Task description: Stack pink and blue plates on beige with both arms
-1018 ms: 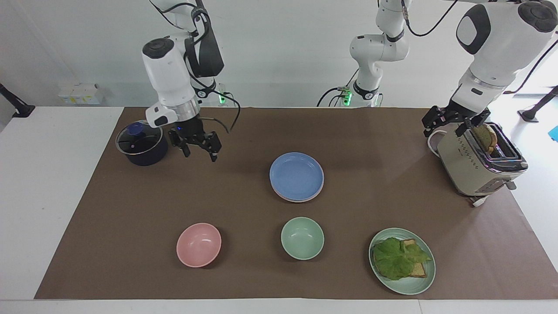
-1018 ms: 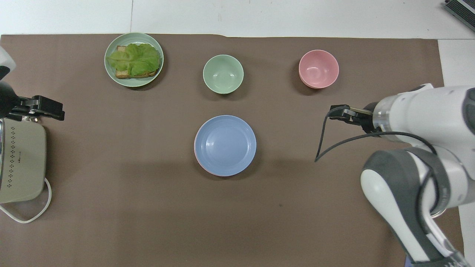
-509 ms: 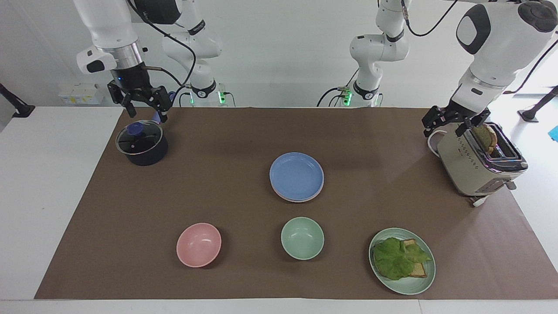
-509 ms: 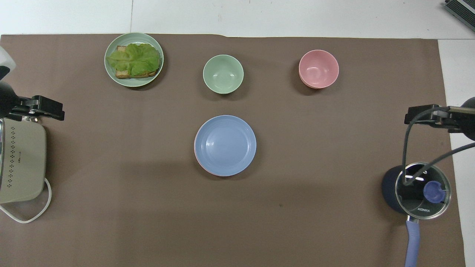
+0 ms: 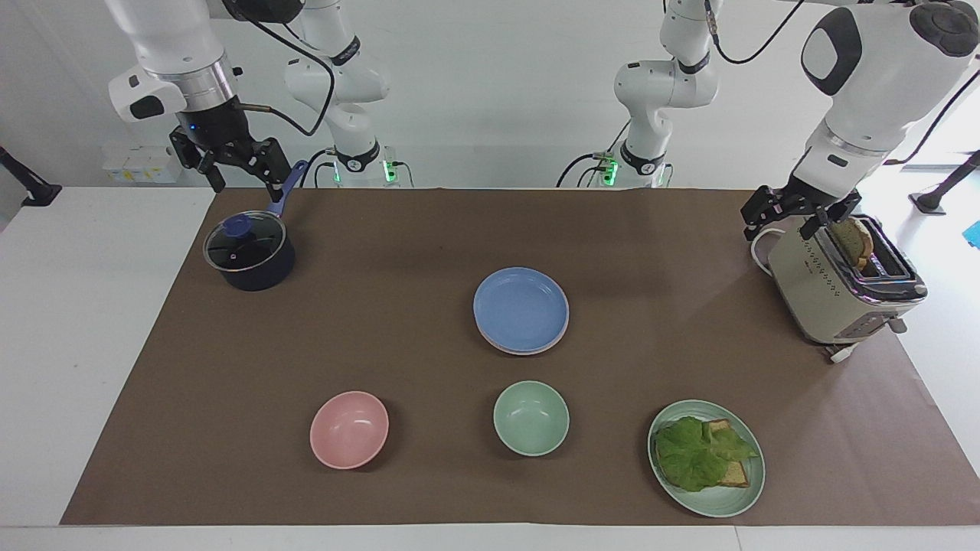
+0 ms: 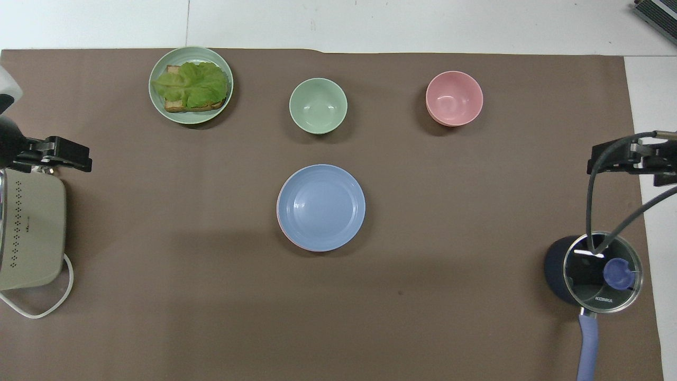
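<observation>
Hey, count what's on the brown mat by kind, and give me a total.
Plates: 3 showing: blue plate stacked on pink plate, plus green plate; anything lower in the stack is hidden.
Bowls: 2: green bowl, pink bowl.
Pot: 1
Toaster: 1
Total: 7

A white table [image 5: 69, 321] carries a brown mat [image 5: 383, 337] bearing a central plate stack [image 5: 521, 310], two bowls [image 5: 349, 428] and a lettuce plate [image 5: 727, 501] along its edge farthest from the robots, a pot [image 5: 249, 256] and toaster [image 5: 834, 295] at its ends.
</observation>
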Robot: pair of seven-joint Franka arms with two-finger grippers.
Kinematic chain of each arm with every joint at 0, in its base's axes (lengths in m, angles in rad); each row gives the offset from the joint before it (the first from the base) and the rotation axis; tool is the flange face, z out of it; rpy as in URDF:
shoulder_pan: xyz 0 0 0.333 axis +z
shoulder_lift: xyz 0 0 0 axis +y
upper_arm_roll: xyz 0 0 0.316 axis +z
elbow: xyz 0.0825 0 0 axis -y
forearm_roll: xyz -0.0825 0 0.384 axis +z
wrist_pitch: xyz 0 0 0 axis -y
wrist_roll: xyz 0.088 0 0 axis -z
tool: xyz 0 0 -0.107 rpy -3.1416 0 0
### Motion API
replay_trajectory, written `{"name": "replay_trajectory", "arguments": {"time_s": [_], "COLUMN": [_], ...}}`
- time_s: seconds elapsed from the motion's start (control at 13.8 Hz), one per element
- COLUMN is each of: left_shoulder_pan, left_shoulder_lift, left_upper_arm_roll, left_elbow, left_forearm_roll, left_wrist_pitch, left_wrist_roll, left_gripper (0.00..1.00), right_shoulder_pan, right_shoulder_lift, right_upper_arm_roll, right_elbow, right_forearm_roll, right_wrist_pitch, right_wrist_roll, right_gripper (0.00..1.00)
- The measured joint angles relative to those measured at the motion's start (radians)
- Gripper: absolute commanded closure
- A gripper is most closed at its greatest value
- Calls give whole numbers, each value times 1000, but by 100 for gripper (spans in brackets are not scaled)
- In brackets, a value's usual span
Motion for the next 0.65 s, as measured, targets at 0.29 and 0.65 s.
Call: {"name": "replay_trajectory", "arguments": {"time_s": [0.29,0.65], "left_shoulder_pan": [0,0], "left_shoulder_lift": [0,0], "left_upper_arm_roll": [0,0], "left_elbow": [0,0], "left_forearm_roll": [0,0], "left_wrist_pitch": [0,0], "left_wrist_roll": [0,0], "left_gripper": [0,0], "right_shoulder_pan": [0,0], "right_shoulder_lift": [2,2], "right_upper_arm_roll": [2,3], "right_elbow": [8,11], "right_forearm_roll": [0,6], "right_wrist_pitch": [-31,-34], "right_wrist_roll": [-51,-81], "right_gripper": [0,0]}}
